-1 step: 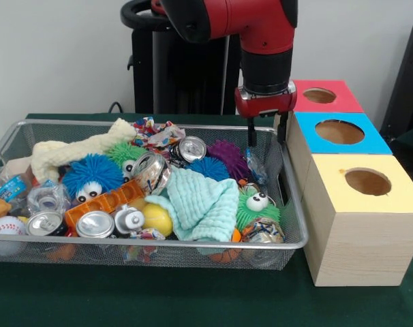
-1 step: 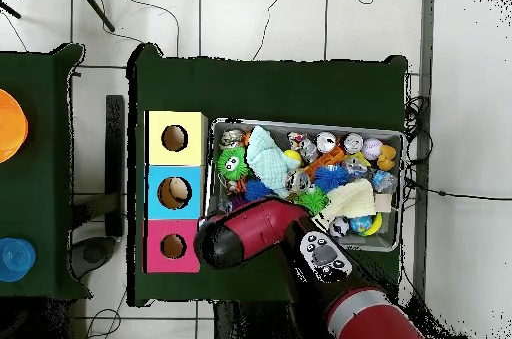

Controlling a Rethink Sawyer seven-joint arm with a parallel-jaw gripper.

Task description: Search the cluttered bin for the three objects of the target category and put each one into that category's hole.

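A green-clothed table (image 1: 193, 300) bears a wire bin (image 1: 159, 253) beside three boxes (image 1: 360, 225).

The front view sits raised and close across the table, looking down at an angle on the wire bin (image 1: 288, 240) filling the lower left and the three boxes (image 1: 360, 204) at right. The overhead view looks straight down from high up, taking in the whole green table (image 2: 300, 85) and surrounding floor (image 2: 260, 20). Both share bin (image 2: 400, 190), boxes (image 2: 152, 193) and arm (image 2: 265, 230).

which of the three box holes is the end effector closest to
The hole in the red-topped wooden box, the back one; the end effector hangs just beside it, while the blue and yellow tops sit farther off.
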